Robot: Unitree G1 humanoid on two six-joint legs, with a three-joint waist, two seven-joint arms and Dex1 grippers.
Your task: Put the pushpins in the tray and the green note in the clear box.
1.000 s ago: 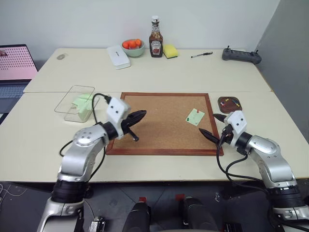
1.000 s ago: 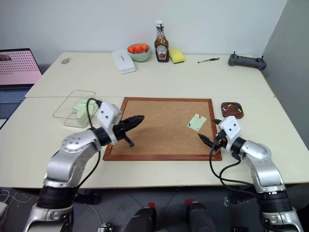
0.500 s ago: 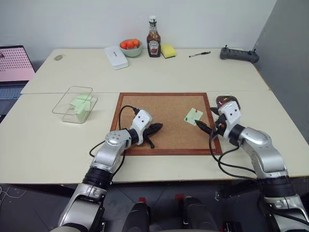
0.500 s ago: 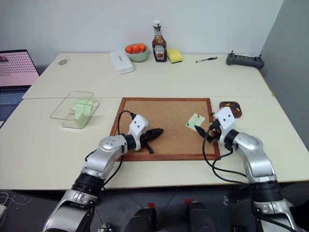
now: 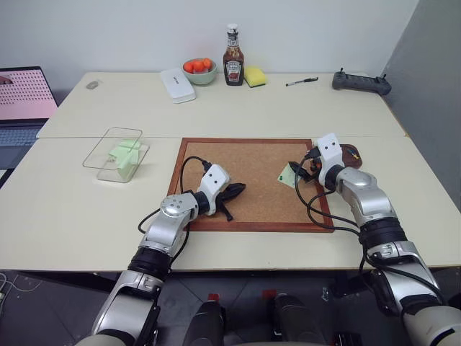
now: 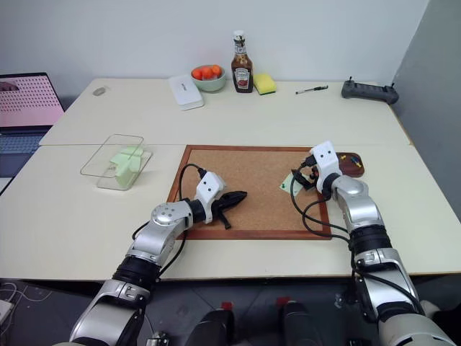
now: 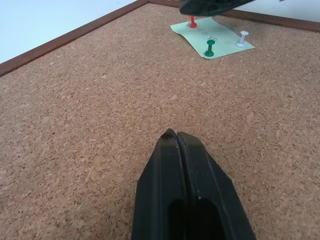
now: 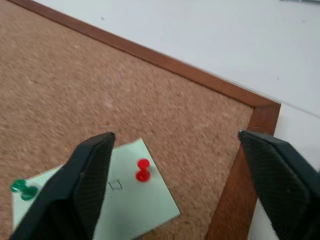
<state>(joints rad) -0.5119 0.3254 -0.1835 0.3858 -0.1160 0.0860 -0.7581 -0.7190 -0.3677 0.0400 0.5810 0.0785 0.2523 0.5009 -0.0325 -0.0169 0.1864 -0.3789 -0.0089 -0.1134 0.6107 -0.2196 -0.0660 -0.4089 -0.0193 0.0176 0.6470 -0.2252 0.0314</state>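
The green note (image 8: 135, 205) lies flat near the right edge of the corkboard (image 5: 245, 173), held by a red pushpin (image 8: 142, 170), a green pushpin (image 8: 22, 188) and a white pin (image 7: 242, 38). My right gripper (image 8: 176, 136) hovers open just above the note, its fingers either side of the red pushpin without touching it. Over the board's left half, my left gripper (image 7: 176, 135) is shut and empty, pointing toward the note. The dark brown tray (image 6: 351, 163) sits right of the board, behind my right wrist. The clear box (image 5: 119, 153) stands at the left with pale green paper inside.
Along the table's far edge stand a white case (image 5: 177, 85), a bowl of oranges (image 5: 197, 70), a sauce bottle (image 5: 233, 66), a yellow sponge (image 5: 253, 76), a pen (image 5: 300, 81) and a black controller (image 5: 360, 81). A laptop (image 5: 21, 101) sits at far left.
My right gripper has moved forward from the board's front right corner to just over the note. My left gripper sank toward the board and has since kept still.
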